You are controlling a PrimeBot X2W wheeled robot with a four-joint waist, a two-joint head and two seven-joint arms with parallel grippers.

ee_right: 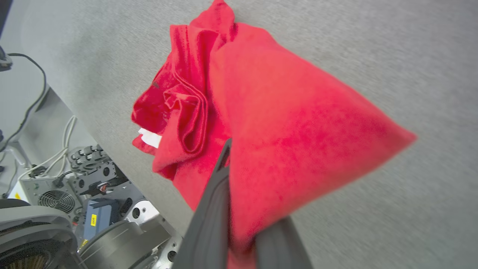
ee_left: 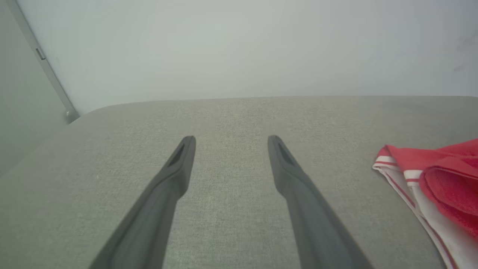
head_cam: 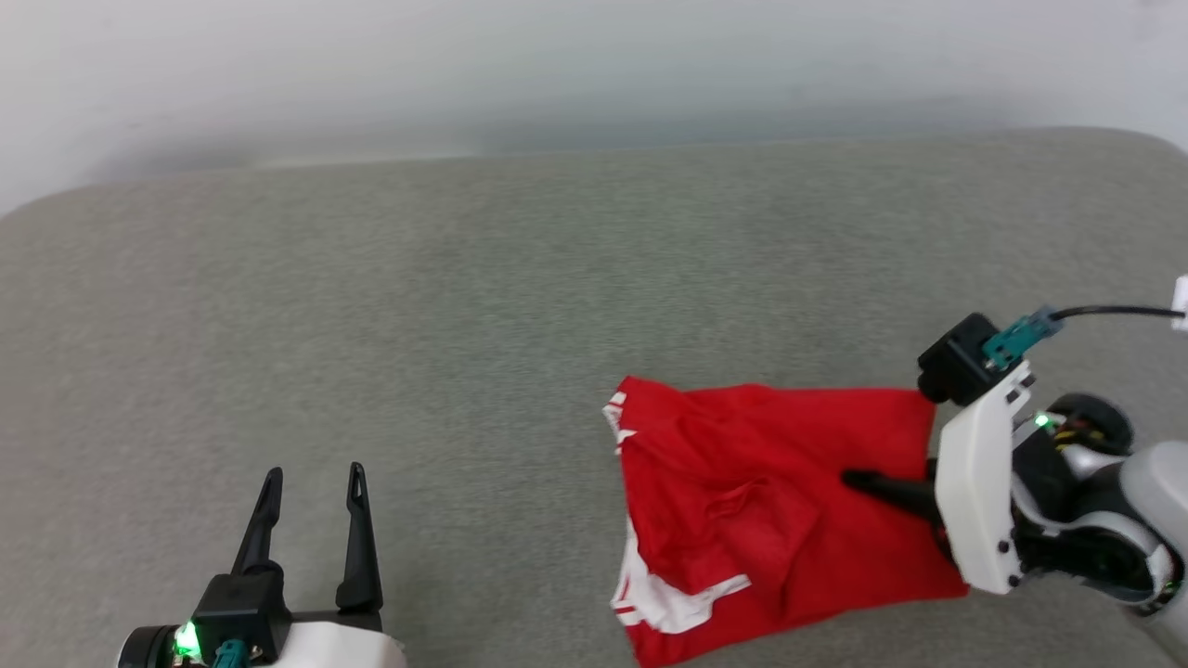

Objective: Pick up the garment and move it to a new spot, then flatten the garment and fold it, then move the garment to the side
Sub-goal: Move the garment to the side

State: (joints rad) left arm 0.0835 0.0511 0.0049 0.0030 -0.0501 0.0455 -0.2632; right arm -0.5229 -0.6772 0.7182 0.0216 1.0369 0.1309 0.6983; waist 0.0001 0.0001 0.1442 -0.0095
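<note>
The shirt (head_cam: 761,501) lies bunched on the worktop (head_cam: 464,325), on the robot's right side. The right end effector (head_cam: 858,482) is pinched shut on its right part, and the cloth spreads leftward from it. The left end effector (head_cam: 314,478) is wide open, empty and well apart.

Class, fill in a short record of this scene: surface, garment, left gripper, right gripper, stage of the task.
surface: grey, cloth-covered
garment: red, crumpled, white striped trim showing, lying on the robot's right side
left gripper: open, over bare surface, apart from the garment
right gripper: shut on the garment's red cloth
stage: garment gripped, not yet flattened or folded
</note>
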